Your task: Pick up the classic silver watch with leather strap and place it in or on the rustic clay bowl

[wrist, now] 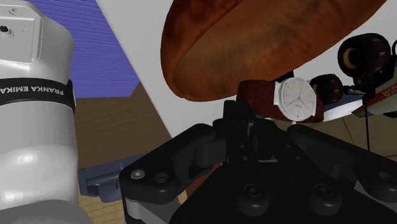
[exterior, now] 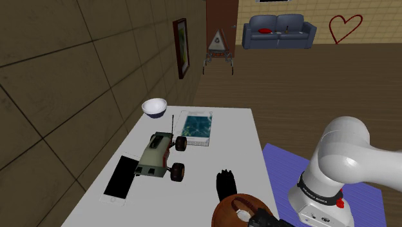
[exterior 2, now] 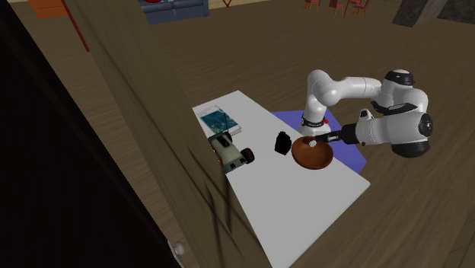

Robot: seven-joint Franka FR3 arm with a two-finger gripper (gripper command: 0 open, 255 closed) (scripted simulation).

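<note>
The reddish-brown clay bowl [exterior: 227, 216] [exterior 2: 310, 156] [wrist: 254, 44] stands near the table's front edge, close to the stand. The watch [exterior: 243, 206] [exterior 2: 313, 142] [wrist: 296, 98] has a white dial, a silver case and a brown strap. It hangs over the bowl's hollow, just above the rim on the arm's side. My black gripper [exterior: 255, 218] [exterior 2: 326, 139] [wrist: 242, 116] reaches in level from the stand side, its fingers close together and shut on the strap beside the dial. Whether the watch touches the bowl's inside is hidden.
On the white table [exterior: 232, 138] a small black object [exterior: 224, 182] stands just beyond the bowl. Farther off are a toy truck [exterior: 160, 155], a black flat slab [exterior: 120, 178], a book [exterior: 196, 127] and a white bowl [exterior: 154, 106]. A wall runs along the shoulder view's left; a purple mat [exterior: 283, 171] lies beside the table.
</note>
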